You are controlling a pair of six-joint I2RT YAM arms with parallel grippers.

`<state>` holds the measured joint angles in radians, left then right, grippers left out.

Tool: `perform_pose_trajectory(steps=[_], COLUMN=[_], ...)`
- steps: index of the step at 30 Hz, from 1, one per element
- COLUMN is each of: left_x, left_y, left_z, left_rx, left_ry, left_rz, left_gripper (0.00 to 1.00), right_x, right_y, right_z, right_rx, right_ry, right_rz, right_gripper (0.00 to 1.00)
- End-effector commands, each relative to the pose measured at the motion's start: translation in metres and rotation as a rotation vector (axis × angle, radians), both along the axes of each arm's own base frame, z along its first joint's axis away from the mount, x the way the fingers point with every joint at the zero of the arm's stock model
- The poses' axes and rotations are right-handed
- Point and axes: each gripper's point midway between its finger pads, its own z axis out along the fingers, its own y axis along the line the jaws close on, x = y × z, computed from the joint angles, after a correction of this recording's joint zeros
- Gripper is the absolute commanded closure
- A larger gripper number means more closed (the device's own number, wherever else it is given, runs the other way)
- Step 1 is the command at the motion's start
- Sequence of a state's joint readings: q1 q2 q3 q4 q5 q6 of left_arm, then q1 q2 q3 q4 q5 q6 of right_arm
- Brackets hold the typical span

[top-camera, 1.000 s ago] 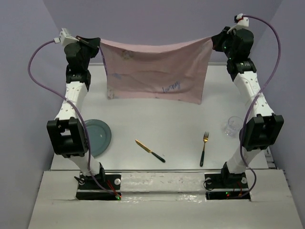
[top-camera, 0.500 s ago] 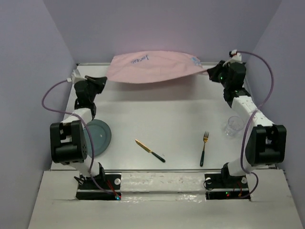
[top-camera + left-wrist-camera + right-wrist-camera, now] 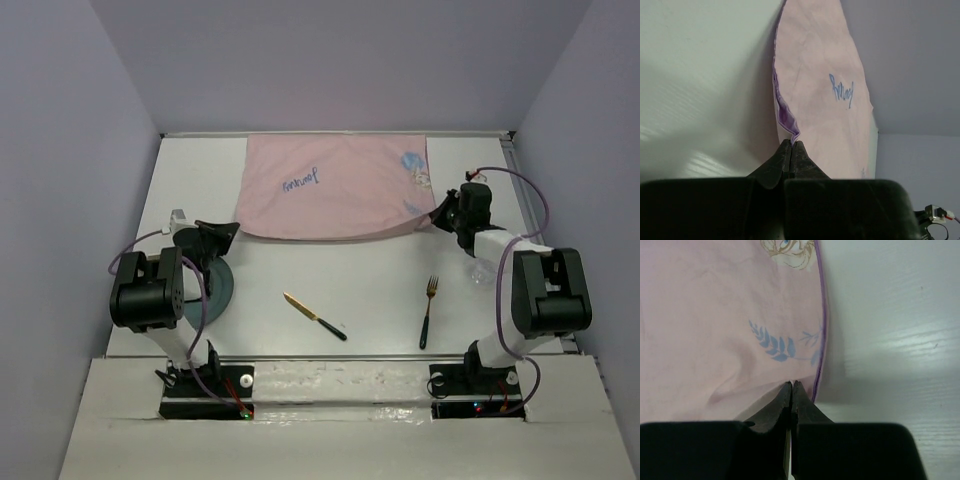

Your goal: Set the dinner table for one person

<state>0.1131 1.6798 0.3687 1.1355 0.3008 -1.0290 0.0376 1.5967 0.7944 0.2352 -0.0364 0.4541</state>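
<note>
My left gripper (image 3: 791, 146) and right gripper (image 3: 792, 385) are both clamped tight on near corners of the pink placemat (image 3: 335, 185), which lies on the far half of the white counter (image 3: 380, 275)

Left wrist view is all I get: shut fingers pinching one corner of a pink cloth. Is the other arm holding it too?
Observer: Yes. The right gripper is shut on the other near corner of the cloth, beside a blue leaf print.
Operator: Is the cloth hanging in the air or down?
Observer: Down. From above it lies spread over the far half of the table, with the blue writing facing up.
Operator: Anything else laid out yet?
Observer: A plate at the left, a knife in the middle and a fork at the right. All three lie nearer the front edge than the cloth, and none touches it.
</note>
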Motion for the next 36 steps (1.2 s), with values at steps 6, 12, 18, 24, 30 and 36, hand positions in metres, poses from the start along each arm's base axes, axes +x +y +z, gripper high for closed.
perform_pose_trajectory(steps=[6, 12, 18, 24, 30, 36], left_x=[-0.033, -0.048, -0.064, -0.074, -0.082, -0.091], left_y=[0.006, 0.004, 0.002, 0.0, -0.002, -0.005], left_z=[0.05, 0.04, 0.03, 0.028, 0.029, 0.048], left_rx=[0.124, 0.146, 0.159, 0.17, 0.17, 0.162], left_ry=[-0.178, -0.143, -0.125, -0.126, -0.131, -0.186], left_rz=[0.025, 0.012, 0.001, -0.007, -0.014, -0.014], left_gripper=[1.0, 1.0, 1.0, 1.0, 0.83, 0.5], right_x=[-0.023, -0.042, -0.062, -0.075, -0.079, -0.081], right_y=[-0.008, -0.017, -0.019, -0.017, -0.019, -0.021], right_z=[0.015, 0.017, 0.012, 0.007, 0.01, 0.053], right_rx=[0.035, 0.032, 0.056, 0.079, 0.076, 0.062], right_ry=[-0.056, -0.054, -0.035, -0.02, 0.008, -0.093], right_rz=[-0.066, -0.126, -0.166, -0.17, -0.182, -0.169], right_gripper=[1.0, 1.0, 1.0, 0.94, 0.63, 0.45])
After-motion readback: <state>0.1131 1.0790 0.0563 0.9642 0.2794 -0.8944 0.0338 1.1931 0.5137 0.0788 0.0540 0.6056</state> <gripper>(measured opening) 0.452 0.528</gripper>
